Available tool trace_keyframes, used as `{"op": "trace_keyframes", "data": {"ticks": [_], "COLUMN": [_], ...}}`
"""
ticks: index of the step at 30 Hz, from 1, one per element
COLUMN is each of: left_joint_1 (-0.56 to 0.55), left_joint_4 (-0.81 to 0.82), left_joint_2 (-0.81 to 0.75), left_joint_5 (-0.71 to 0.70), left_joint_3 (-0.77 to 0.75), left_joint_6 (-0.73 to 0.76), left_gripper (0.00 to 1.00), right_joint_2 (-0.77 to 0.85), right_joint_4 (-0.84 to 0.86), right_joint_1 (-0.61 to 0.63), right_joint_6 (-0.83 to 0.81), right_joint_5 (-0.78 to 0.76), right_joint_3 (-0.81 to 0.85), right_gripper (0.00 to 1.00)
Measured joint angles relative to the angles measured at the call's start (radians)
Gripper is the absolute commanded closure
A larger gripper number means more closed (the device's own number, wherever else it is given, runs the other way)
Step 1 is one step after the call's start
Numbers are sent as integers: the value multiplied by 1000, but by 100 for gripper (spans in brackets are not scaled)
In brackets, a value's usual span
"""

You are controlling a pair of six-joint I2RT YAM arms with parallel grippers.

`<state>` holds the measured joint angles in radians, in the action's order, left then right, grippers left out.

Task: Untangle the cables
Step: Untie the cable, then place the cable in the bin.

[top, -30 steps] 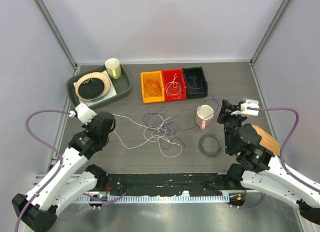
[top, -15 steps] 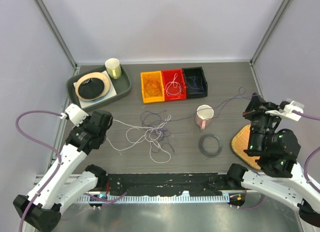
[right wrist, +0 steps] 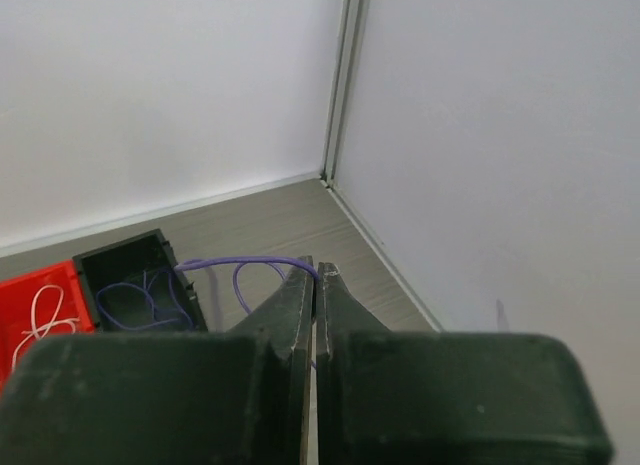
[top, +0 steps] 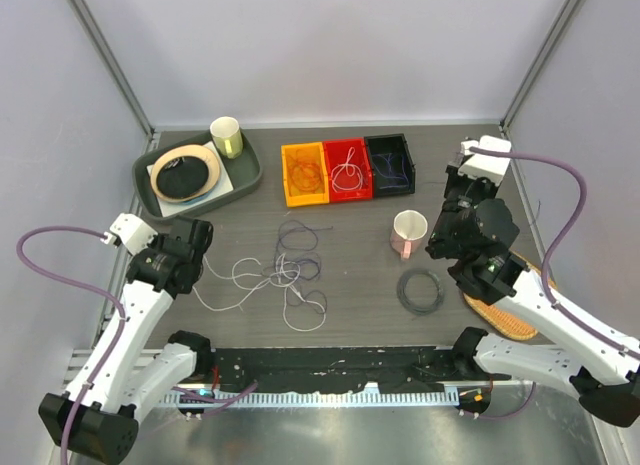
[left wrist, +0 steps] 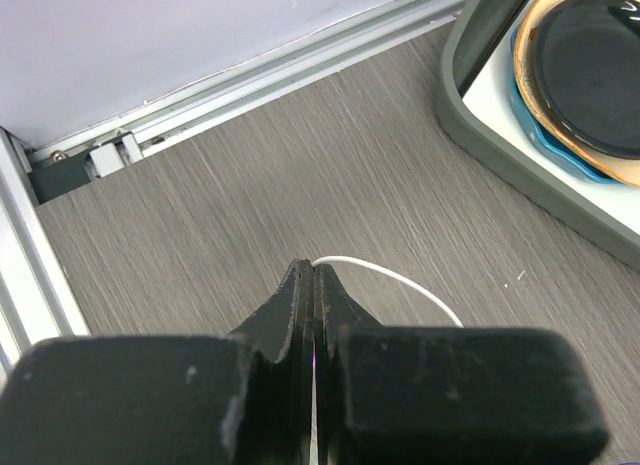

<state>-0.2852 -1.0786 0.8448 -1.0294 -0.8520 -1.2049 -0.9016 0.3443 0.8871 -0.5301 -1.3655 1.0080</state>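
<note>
The cables (top: 285, 270) lie as a loose tangle of white and purple loops on the table's middle, left of centre. My left gripper (left wrist: 313, 267) is shut on a white cable (left wrist: 395, 277) that curves away to the right, well above the table near the grey tray. My right gripper (right wrist: 318, 273) is shut on a purple cable (right wrist: 240, 263), held up at the back right beside the black bin (right wrist: 140, 285). That purple cable arcs down toward this bin. More cables lie in the orange bin (top: 305, 173), the red bin (top: 347, 168) and the black bin (top: 389, 165).
A pink mug (top: 409, 233) and a thick black coiled ring (top: 421, 290) sit right of the tangle. A woven mat (top: 505, 315) lies under the right arm. At back left, a grey tray (top: 148, 185) holds a plate with a black bowl (top: 185, 173) and a cream cup (top: 227, 137).
My right gripper has risen at the back right, beside the black bin, carrying the purple cable. My left gripper has pulled the white cable leftward, and the tangle has shifted left and loosened.
</note>
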Motion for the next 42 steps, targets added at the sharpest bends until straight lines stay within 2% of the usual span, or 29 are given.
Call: {"op": "trace_keyframes", "data": {"ticks": [5, 8, 11, 12, 14, 20, 28, 32, 42], "left_joint_1": [14, 22, 24, 24, 24, 24, 24, 24, 24], "left_joint_4": [-3, 33, 144, 195, 259, 401, 506, 523, 563], "left_joint_2": [4, 2, -18, -34, -62, -165, -225, -208, -142], "left_joint_5": [0, 18, 97, 137, 198, 371, 533, 571, 624], "left_joint_3": [4, 15, 60, 87, 126, 178, 192, 193, 195], "left_joint_6": [-1, 27, 116, 146, 204, 304, 369, 380, 395], "left_gripper": [100, 88, 58, 29, 1, 0, 0, 0, 0], "right_joint_2": [-11, -13, -10, -9, -18, -115, -313, -399, -507], "right_joint_4": [-60, -63, -92, -99, -105, -24, 50, 82, 125], "right_joint_1": [-103, -158, -167, -167, -167, -170, -198, -231, -369], "right_joint_6": [18, 31, 76, 94, 115, 134, 139, 147, 286], "right_joint_5": [58, 104, 192, 232, 287, 412, 507, 528, 560], "right_joint_3": [94, 163, 180, 180, 180, 194, 306, 368, 373], "right_gripper": [99, 99, 99, 99, 99, 99, 99, 99, 99]}}
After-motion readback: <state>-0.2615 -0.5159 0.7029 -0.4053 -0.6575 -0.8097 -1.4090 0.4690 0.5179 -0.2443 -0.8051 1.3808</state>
